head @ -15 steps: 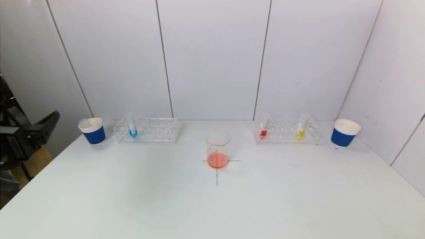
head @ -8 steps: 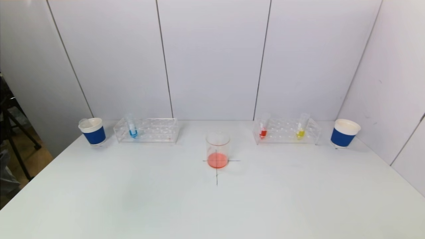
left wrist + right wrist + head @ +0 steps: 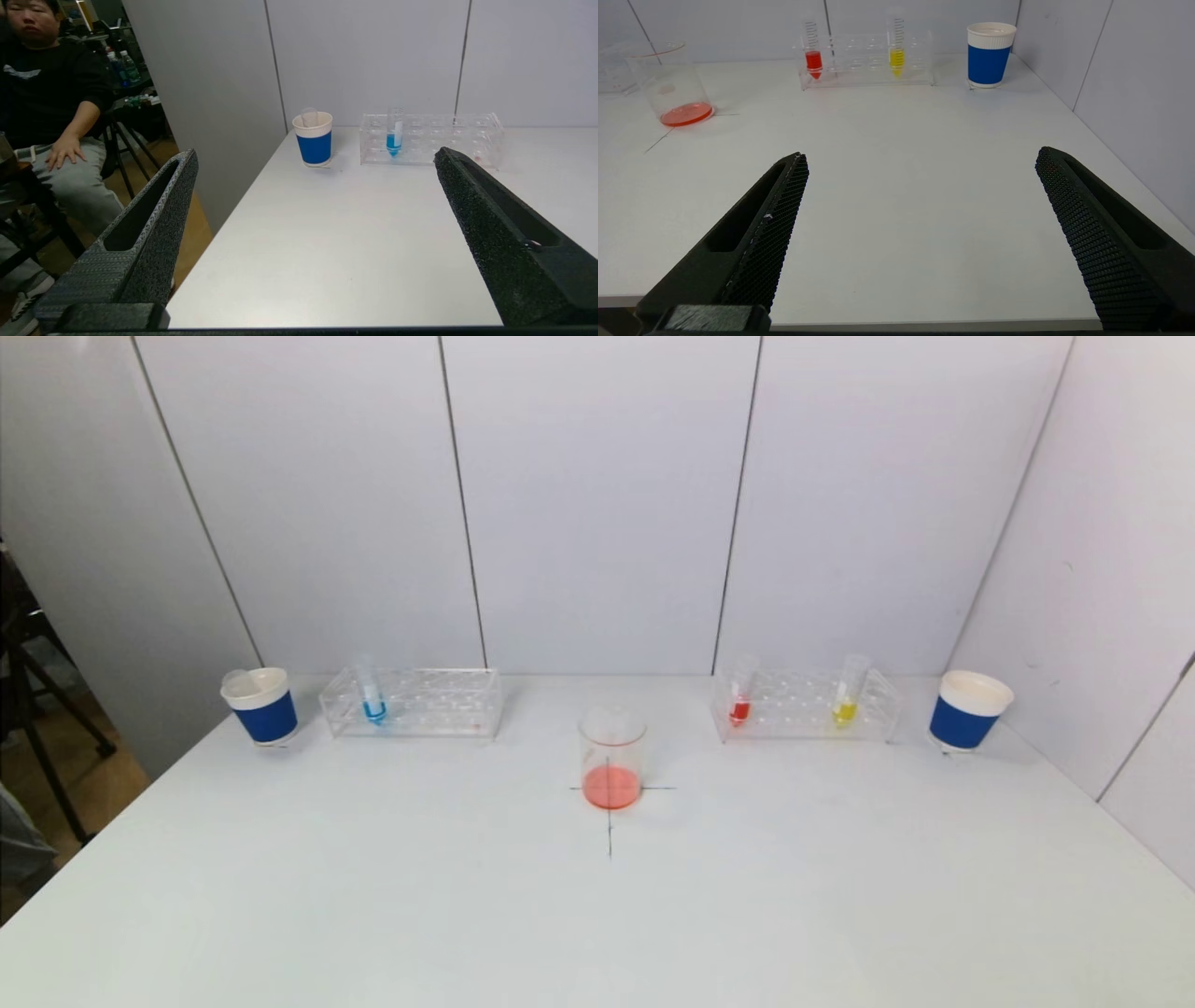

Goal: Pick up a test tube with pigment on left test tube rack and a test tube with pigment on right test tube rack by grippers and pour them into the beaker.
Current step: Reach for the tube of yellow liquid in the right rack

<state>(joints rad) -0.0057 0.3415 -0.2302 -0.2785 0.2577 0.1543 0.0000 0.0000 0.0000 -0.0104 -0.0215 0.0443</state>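
Note:
A clear beaker (image 3: 612,758) with orange-red liquid at the bottom stands on a cross mark at the table's middle; it also shows in the right wrist view (image 3: 672,88). The left rack (image 3: 415,702) holds a blue-pigment tube (image 3: 372,694), also in the left wrist view (image 3: 395,131). The right rack (image 3: 808,706) holds a red tube (image 3: 741,693) and a yellow tube (image 3: 848,693), both in the right wrist view (image 3: 813,55) (image 3: 896,51). Neither gripper shows in the head view. My left gripper (image 3: 315,156) and right gripper (image 3: 920,156) are open and empty, near the table's front edge.
A blue-banded paper cup (image 3: 260,706) stands left of the left rack with an empty tube in it. Another such cup (image 3: 968,710) stands right of the right rack. White walls close the back and right. A seated person (image 3: 42,93) is off the table's left side.
The left arm, seen at the head view's left edge a second ago, has pulled back out of that view. Nothing on the table has moved.

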